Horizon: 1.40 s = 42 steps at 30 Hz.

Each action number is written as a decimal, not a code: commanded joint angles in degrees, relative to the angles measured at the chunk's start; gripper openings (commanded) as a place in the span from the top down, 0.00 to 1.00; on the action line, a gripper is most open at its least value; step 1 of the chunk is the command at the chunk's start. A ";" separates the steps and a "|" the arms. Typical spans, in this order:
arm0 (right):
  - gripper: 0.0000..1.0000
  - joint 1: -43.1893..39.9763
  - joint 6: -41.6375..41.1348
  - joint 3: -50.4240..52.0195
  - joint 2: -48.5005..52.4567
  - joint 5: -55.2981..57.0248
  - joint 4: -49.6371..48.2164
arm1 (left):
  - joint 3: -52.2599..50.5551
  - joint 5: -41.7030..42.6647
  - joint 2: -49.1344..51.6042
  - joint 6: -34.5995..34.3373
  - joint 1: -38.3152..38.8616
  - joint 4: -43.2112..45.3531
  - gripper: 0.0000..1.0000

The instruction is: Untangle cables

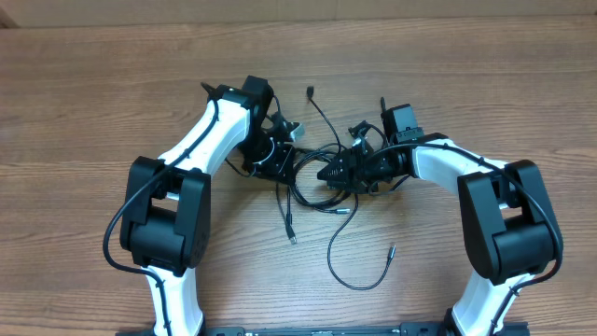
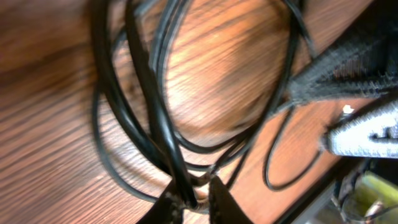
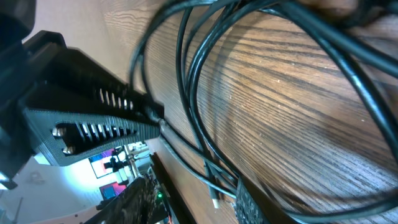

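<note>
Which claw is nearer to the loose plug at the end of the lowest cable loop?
Right. The right claw is above-left of the plug; the left claw sits farther left.

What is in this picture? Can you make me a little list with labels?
surface: wooden table
tangle: thin black cables, looped together between the two arms
loose end: a plug lying outside the loops, on the robot's side
left arm: left gripper pinched on strands of the tangle
right arm: right gripper open, with strands running between its fingers
</note>
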<state>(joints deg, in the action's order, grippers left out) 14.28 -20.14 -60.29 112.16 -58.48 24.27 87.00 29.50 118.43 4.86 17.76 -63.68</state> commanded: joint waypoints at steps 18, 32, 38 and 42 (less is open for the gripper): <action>0.57 -0.15 1.11 0.33 0.15 -0.07 0.85 | -1.44 -13.38 0.37 -24.13 4.42 5.31 0.55; 0.57 -0.11 1.11 0.33 0.15 -0.07 0.98 | -5.22 -13.35 0.37 -26.32 4.94 11.13 0.82; 0.53 -0.11 1.11 0.33 0.15 -0.02 0.96 | -5.22 -13.38 0.37 -26.27 4.72 11.06 0.96; 0.52 -0.11 1.11 0.33 0.15 0.57 1.07 | -5.22 -13.38 0.37 -26.21 4.72 11.04 0.96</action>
<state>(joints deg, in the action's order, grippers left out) 14.28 -19.46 -60.29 112.16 -58.37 25.34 82.11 16.64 118.43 -21.08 22.41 -52.66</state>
